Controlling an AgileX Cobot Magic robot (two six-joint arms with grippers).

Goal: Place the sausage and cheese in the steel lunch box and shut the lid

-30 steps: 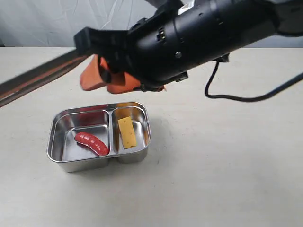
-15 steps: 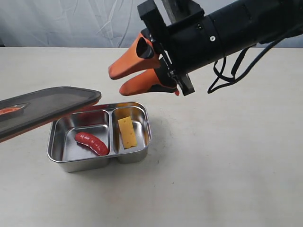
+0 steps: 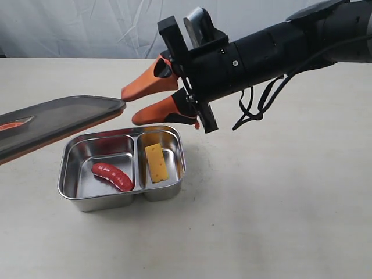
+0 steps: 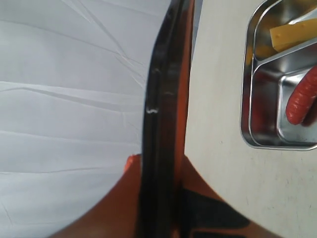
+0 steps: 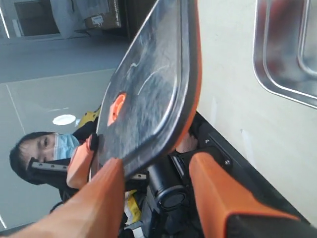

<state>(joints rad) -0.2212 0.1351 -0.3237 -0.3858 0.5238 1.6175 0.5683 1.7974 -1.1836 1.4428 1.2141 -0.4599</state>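
The left gripper point(image 4: 157, 171) is clamping the lid point(image 3: 64, 116) by one rim, tilted above the box point(image 3: 104, 202), not touching it. The right gripper point(image 3: 152, 100) is hanging open near its free edge. Probably light, stiff, slick: grip the rims.

the lunch box point(image 3: 75, 200) sits on the table point(image 3: 279, 203), the sausage point(image 3: 112, 176) in its left compartment and the cheese point(image 3: 155, 163) in the right one. the lid point(image 3: 64, 119) hangs tilted above the box's left side. the right gripper point(image 3: 129, 107) hovers over the far rim, jaws apart, just beside the lid's edge.
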